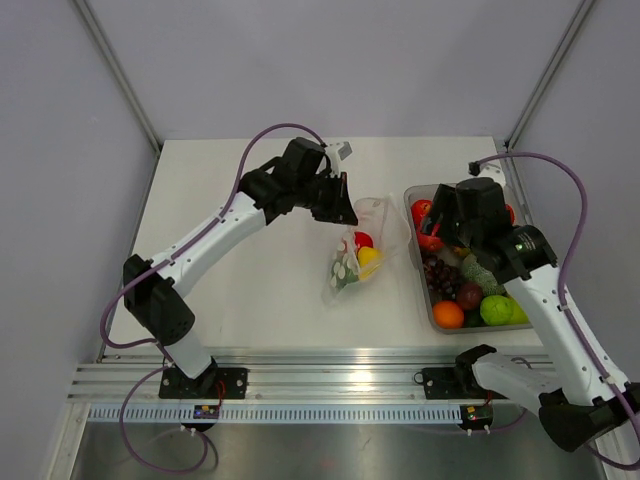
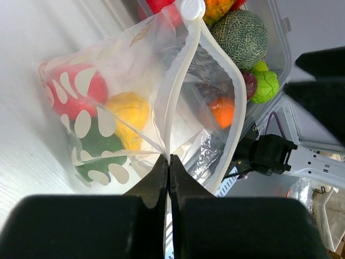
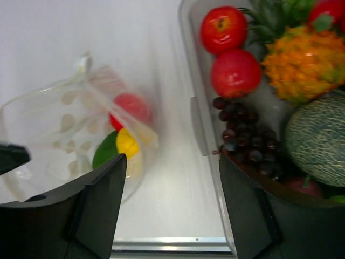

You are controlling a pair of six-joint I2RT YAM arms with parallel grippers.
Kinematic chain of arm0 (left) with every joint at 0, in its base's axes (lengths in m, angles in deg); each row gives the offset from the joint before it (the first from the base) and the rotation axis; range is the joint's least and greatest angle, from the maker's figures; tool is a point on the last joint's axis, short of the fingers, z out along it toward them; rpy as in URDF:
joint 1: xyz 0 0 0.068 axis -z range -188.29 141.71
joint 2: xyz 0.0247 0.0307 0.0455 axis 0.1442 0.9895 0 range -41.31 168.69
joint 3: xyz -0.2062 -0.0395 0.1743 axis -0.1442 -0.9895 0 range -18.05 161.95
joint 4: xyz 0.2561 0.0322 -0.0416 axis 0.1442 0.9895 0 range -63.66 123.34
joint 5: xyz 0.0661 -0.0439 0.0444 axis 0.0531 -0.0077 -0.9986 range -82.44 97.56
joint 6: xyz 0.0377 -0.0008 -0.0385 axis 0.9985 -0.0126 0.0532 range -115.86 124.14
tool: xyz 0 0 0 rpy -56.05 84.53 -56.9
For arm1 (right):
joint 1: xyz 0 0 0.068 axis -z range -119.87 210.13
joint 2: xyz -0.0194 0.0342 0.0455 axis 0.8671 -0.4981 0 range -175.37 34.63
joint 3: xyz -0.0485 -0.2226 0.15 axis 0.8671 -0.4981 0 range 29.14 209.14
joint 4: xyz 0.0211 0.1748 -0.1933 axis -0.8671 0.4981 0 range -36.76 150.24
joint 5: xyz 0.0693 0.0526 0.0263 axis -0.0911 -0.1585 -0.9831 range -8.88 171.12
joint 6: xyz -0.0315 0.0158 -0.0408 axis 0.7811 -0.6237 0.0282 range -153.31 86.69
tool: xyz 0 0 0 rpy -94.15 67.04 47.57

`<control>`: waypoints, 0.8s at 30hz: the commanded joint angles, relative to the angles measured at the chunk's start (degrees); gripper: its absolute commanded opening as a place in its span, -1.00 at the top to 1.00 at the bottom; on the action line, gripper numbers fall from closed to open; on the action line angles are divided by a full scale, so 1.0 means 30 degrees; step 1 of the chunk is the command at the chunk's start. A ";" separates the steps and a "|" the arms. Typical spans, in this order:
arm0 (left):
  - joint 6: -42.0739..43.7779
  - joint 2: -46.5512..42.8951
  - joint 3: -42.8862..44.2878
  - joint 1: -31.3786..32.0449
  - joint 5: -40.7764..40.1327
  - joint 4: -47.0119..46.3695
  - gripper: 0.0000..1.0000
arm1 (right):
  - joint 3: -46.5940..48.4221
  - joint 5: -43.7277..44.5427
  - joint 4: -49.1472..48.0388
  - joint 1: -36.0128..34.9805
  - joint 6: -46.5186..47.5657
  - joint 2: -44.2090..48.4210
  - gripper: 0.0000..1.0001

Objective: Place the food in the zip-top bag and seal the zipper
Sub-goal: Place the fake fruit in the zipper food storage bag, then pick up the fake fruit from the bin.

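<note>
The left gripper [image 2: 168,162] was fully closed, its fingertips pinched on the pale strip along one side of the mouth. Beyond its fingertips the zip-top bag [image 1: 365,250] lay on the white table [image 1: 250,290], and its clear film was printed with white oval marks. The mouth gaped open past the pinch, and a white slider tab [image 2: 192,8] sat at the far end of the strip. Inside the bag, to the left of the fingers in the wrist view, a red piece [image 2: 70,89], a yellow piece [image 2: 126,110] and a green piece [image 2: 94,148] lay bunched together.

The right gripper [image 3: 172,199] stood wide open with nothing between its fingers. It hovered over the left rim of the clear tray [image 3: 197,124], with the bag off to its left. In the tray ahead of it and to its right lay two red round fruits [image 3: 222,28], a dark grape bunch [image 3: 248,137], a spiky orange fruit [image 3: 302,65] and a netted melon [image 3: 318,137].
</note>
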 commanded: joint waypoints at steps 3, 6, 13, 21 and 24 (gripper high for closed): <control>-0.0158 -0.0458 0.0033 -0.0211 -0.0329 -0.0747 1.00 | -0.2400 0.0627 0.1909 0.3731 0.1275 0.0746 -0.51; -0.0158 -0.0487 -0.0201 -0.0211 -0.0300 -0.0806 1.00 | -0.3258 0.0042 0.2201 0.3999 0.0956 0.0660 -0.41; -0.0158 -0.0428 -0.0349 -0.0211 -0.0183 -0.0982 1.00 | -0.3757 -0.2069 0.1353 0.3970 0.1422 -0.0921 -0.18; -0.0363 -0.0077 -0.0231 -0.0211 0.0168 -0.1187 1.00 | -0.3083 -0.2893 0.0856 0.3620 0.1163 -0.3409 -0.12; -0.0363 -0.0106 -0.0290 -0.0211 0.0227 -0.1187 1.00 | -0.3054 -0.2045 0.1000 0.3297 -0.0006 -0.4229 0.03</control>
